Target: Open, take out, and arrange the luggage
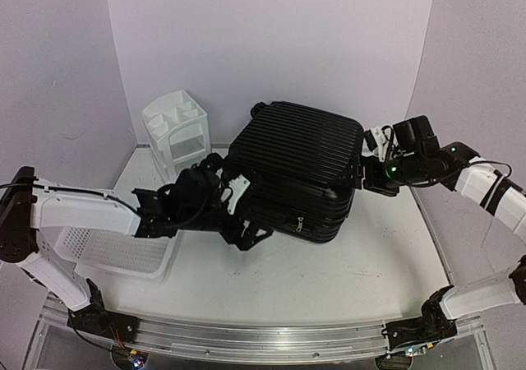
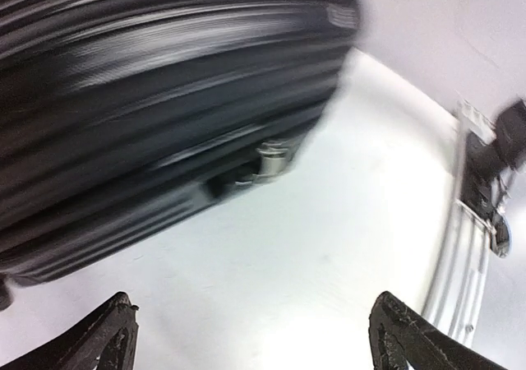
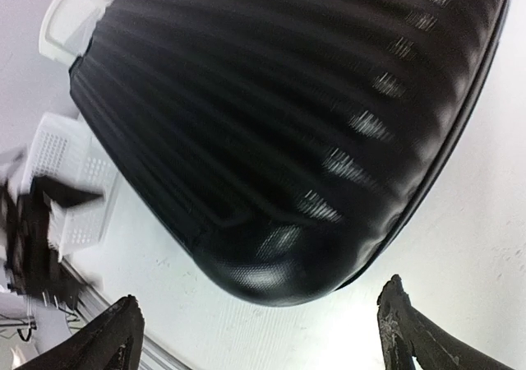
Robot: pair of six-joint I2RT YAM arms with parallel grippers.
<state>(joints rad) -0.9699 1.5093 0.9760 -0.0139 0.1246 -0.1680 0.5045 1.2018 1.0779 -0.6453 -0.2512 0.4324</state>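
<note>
- The luggage (image 1: 296, 168), a black ribbed hard-shell suitcase, lies on its broad side at the middle of the table (image 1: 329, 279), nearer the far edge than the near one. Its two shells look shut together.
- A small wheel (image 1: 258, 107) shows at the suitcase's far-left corner.
- A silvery zip pull (image 2: 271, 160) sits on the seam of the suitcase's near side; the left wrist view is blurred, so finer detail is lost.
- The left end effector (image 1: 246, 218) is at the suitcase's near-left corner. In the left wrist view its fingers (image 2: 115, 337) stand wide apart with only bare table between them and nothing gripped. The suitcase fills the upper part of that view, ahead of the fingertips.
- The right end effector (image 1: 367, 152) is beside the suitcase's right side, toward the far-right part of the table. In the right wrist view its fingers (image 3: 123, 333) are spread wide and empty, and the rounded corner of the suitcase lies just beyond them. Whether either finger touches the shell cannot be told.
- A white mesh basket (image 1: 107, 251) rests near the table's left edge, partly under the left arm, apart from the suitcase.
- A small white drawer unit (image 1: 177, 131) stands at the far-left corner of the table, near the suitcase's left side.
</note>
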